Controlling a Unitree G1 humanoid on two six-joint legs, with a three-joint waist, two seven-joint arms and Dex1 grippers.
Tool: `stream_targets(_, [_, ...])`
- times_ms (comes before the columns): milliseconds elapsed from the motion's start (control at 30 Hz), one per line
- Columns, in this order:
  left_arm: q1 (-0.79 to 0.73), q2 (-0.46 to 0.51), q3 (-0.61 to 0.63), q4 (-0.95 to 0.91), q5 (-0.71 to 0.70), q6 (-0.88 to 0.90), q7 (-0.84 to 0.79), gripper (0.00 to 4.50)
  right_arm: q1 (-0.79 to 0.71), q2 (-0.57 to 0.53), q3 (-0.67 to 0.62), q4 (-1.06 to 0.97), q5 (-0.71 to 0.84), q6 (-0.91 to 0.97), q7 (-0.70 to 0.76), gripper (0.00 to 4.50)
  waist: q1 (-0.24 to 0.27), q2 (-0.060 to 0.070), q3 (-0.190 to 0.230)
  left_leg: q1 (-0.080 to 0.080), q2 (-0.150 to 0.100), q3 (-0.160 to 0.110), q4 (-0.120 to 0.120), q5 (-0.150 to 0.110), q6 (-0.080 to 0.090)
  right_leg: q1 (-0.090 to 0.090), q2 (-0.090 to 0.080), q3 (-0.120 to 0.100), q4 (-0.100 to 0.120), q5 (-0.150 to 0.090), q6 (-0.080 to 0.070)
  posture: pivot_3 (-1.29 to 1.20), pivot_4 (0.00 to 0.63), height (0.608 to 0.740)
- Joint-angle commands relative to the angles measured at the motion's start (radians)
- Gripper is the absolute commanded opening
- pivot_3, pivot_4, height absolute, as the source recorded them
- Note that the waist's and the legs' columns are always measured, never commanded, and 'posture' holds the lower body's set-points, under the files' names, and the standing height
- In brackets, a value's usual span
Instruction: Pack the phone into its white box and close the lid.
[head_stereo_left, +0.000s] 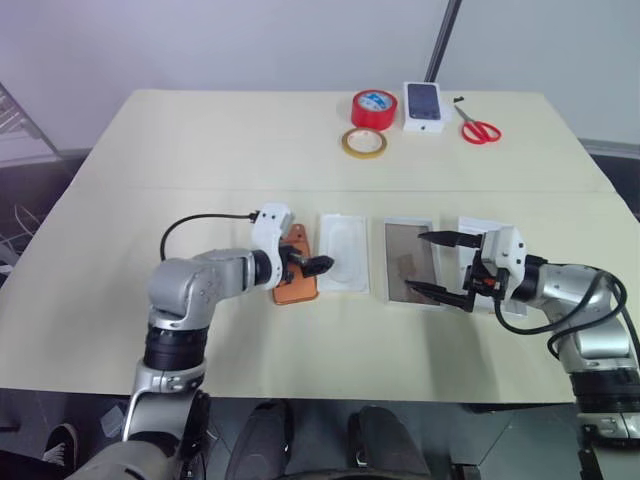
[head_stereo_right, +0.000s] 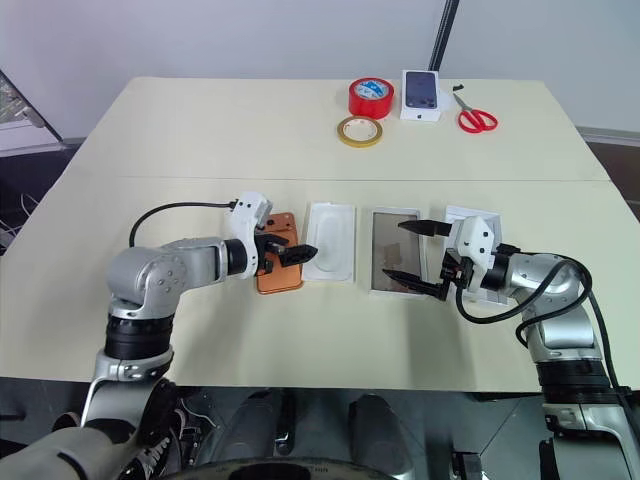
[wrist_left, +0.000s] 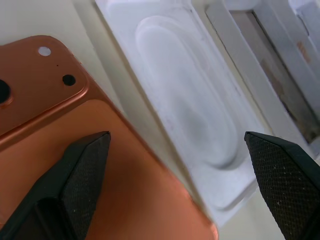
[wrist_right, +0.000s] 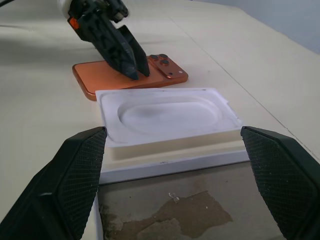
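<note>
The orange-copper phone (head_stereo_left: 293, 288) lies back up on the table, its camera cluster at the far end. My left gripper (head_stereo_left: 308, 265) hovers open just above the phone's right edge; in the left wrist view one finger (wrist_left: 75, 180) hangs over the phone (wrist_left: 55, 120) and the other beside the moulded insert. The white box (head_stereo_left: 409, 262), a shallow tray with a brownish floor, lies two places right of the phone. My right gripper (head_stereo_left: 440, 267) stands open over the box's right rim, holding nothing. The lid (head_stereo_left: 472, 225) lies under and behind the right hand, mostly hidden.
A white moulded insert (head_stereo_left: 343, 252) with an oval recess lies between phone and box. At the table's far edge are a red tape roll (head_stereo_left: 374, 108), a yellow tape ring (head_stereo_left: 364, 142), a white box with a phone picture (head_stereo_left: 423, 106) and red scissors (head_stereo_left: 478, 127).
</note>
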Motion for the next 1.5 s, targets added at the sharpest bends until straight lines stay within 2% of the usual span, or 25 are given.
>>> stream_targets(33, [-0.030, -0.073, 0.044, 0.099, -0.007, 0.073, 0.042, 4.50, -0.008, 0.000, -0.019, -0.007, 0.003, -0.022, -0.006, 4.48, 0.001, 0.000, 0.000, 0.000, 0.000, 0.000, 0.000, 0.000, 0.000, 0.000, 0.000, 0.000, 0.000, 0.000, 0.000, 0.00, 0.150, 0.740])
stream_targets(167, [-0.059, -0.085, 0.023, 0.150, 0.003, 0.086, 0.038, 4.50, -0.005, 0.005, -0.018, -0.003, -0.001, -0.031, -0.013, 4.48, -0.009, 0.000, 0.000, 0.000, 0.000, 0.000, 0.000, 0.001, -0.001, 0.000, 0.000, 0.000, 0.000, 0.000, 0.000, 0.00, 0.150, 0.740])
stream_targets(333, [-0.081, -0.109, 0.076, 0.197, 0.004, 0.119, 0.062, 4.50, 0.008, 0.002, -0.028, 0.010, -0.007, -0.051, -0.021, 4.48, -0.008, 0.000, 0.000, 0.001, 0.000, -0.001, -0.003, 0.003, -0.005, 0.000, 0.001, 0.000, 0.000, 0.000, 0.000, 0.00, 0.150, 0.740])
stream_targets(433, [-0.081, -0.126, 0.094, 0.203, 0.010, 0.120, 0.080, 3.69, 0.013, 0.002, -0.030, 0.014, -0.008, -0.060, -0.026, 4.50, -0.007, 0.000, 0.000, 0.001, 0.000, 0.000, -0.003, 0.005, -0.008, 0.000, 0.001, 0.000, 0.000, 0.000, 0.000, 0.00, 0.150, 0.740])
stream_targets(667, [-0.066, -0.157, 0.142, 0.217, 0.015, 0.172, 0.120, 0.22, 0.012, 0.003, -0.031, 0.011, -0.010, -0.070, -0.039, 4.50, -0.005, 0.000, 0.000, 0.001, 0.000, -0.001, -0.003, 0.005, -0.008, 0.000, 0.001, 0.000, 0.000, 0.000, 0.001, 0.00, 0.150, 0.740])
stream_targets(700, [-0.065, -0.155, 0.137, 0.216, 0.015, 0.176, 0.119, 0.08, 0.012, 0.003, -0.031, 0.011, -0.009, -0.070, -0.040, 4.50, -0.003, 0.000, 0.000, 0.001, 0.000, -0.001, -0.003, 0.005, -0.008, 0.000, 0.001, 0.000, 0.000, 0.000, 0.001, 0.00, 0.150, 0.740])
stream_targets(833, [-0.069, -0.178, 0.202, 0.216, 0.019, 0.178, 0.146, 0.08, 0.018, 0.003, -0.024, -0.003, -0.008, -0.069, -0.038, 4.50, -0.005, 0.000, 0.000, 0.001, -0.001, -0.001, -0.003, 0.005, -0.009, 0.000, 0.000, 0.000, 0.000, 0.000, 0.001, 0.00, 0.150, 0.740])
stream_targets(1000, [-0.112, -0.163, 0.273, 0.185, 0.000, 0.171, 0.143, 0.08, 0.086, -0.026, 0.005, -0.092, 0.033, 0.005, 0.032, 4.50, -0.007, -0.001, 0.000, 0.000, 0.000, -0.001, -0.003, 0.005, -0.009, -0.001, 0.001, 0.000, 0.000, 0.000, 0.001, 0.00, 0.150, 0.740])
stream_targets(1100, [-0.134, -0.143, 0.272, 0.144, -0.014, 0.163, 0.127, 0.08, 0.125, -0.050, 0.055, -0.091, -0.036, -0.034, 0.069, 4.50, -0.011, -0.001, 0.001, 0.000, 0.000, -0.001, -0.003, 0.005, -0.009, -0.001, 0.001, 0.000, 0.000, 0.000, 0.001, 0.00, 0.150, 0.740])
stream_targets(1233, [-0.164, -0.174, 0.349, 0.152, -0.019, 0.160, 0.152, 0.08, 0.089, -0.051, 0.091, -0.007, -0.077, -0.012, 0.072, 4.50, -0.007, -0.002, 0.001, 0.000, 0.000, -0.001, -0.003, 0.006, -0.010, -0.001, 0.001, 0.000, 0.000, 0.000, 0.001, 0.00, 0.150, 0.740])
stream_targets(1267, [-0.166, -0.174, 0.351, 0.149, -0.019, 0.159, 0.151, 0.00, 0.076, -0.050, 0.098, 0.013, -0.081, -0.004, 0.074, 3.98, -0.007, -0.002, 0.001, 0.000, 0.000, -0.001, -0.003, 0.006, -0.010, -0.001, 0.001, 0.000, 0.000, 0.000, 0.001, 0.00, 0.150, 0.740])
stream_targets(1300, [-0.166, -0.173, 0.348, 0.142, -0.018, 0.159, 0.151, 0.00, 0.066, -0.050, 0.106, 0.033, -0.092, -0.015, 0.077, 3.71, -0.007, -0.002, 0.001, 0.000, -0.001, -0.001, -0.003, 0.006, -0.010, -0.001, 0.001, 0.000, 0.000, 0.000, 0.001, 0.00, 0.150, 0.740])
stream_targets(1333, [-0.172, -0.184, 0.365, 0.139, -0.021, 0.168, 0.156, 0.00, 0.053, -0.048, 0.113, 0.053, -0.093, -0.011, 0.085, 3.25, -0.006, -0.002, 0.001, 0.000, -0.001, -0.001, -0.003, 0.006, -0.010, -0.001, 0.001, 0.000, 0.000, 0.000, 0.001, 0.00, 0.150, 0.740])
stream_targets(1500, [-0.194, -0.209, 0.423, 0.129, -0.024, 0.177, 0.175, 0.00, 0.014, -0.050, 0.148, 0.117, -0.138, -0.054, 0.110, 0.76, -0.006, -0.002, 0.001, 0.000, -0.001, -0.001, -0.003, 0.006, -0.010, -0.001, 0.001, 0.000, 0.000, 0.000, 0.001, 0.00, 0.150, 0.740])
